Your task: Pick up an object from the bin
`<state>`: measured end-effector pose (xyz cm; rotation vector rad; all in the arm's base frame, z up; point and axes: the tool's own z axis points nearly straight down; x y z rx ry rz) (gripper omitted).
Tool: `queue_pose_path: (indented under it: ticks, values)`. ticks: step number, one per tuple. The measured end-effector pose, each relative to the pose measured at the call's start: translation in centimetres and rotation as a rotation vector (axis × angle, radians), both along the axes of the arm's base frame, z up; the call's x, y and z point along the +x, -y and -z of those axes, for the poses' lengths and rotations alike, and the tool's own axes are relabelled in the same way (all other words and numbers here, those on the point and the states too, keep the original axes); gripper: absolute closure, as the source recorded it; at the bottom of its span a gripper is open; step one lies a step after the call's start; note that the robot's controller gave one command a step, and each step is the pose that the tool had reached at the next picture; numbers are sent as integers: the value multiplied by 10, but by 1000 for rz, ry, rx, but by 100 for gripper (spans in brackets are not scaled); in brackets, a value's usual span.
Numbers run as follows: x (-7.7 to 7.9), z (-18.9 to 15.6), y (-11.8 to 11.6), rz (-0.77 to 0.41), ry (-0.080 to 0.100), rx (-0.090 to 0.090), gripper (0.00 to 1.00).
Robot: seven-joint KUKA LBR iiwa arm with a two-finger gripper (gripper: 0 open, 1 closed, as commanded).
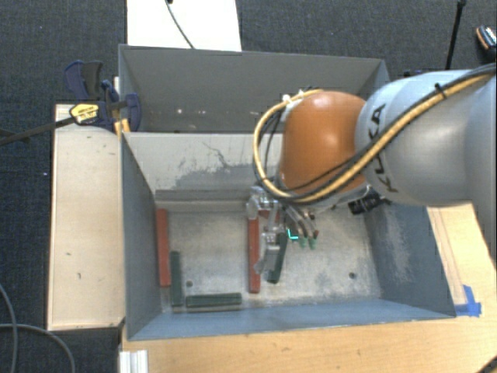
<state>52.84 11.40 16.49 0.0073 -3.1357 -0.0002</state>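
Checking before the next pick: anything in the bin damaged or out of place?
Nothing stands out. Two red bars and three dark green bars are in the bin; the gripper hangs by a red one.

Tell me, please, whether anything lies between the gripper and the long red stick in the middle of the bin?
Nothing visible does. The gripper sits close beside the red stick, just to its right in the view. The other red stick and two of the dark green sticks lie well off to the view's left.
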Motion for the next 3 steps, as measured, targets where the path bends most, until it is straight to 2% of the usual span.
queue_pose_path:
  ticks: [1, 2, 3]
  values:
    - [-5, 96, 75, -599, 5, 1, 0]
    - [-4, 94, 73, -594, 7, 2, 100]
    - [25, -37, 103, -597, 17, -2, 100]
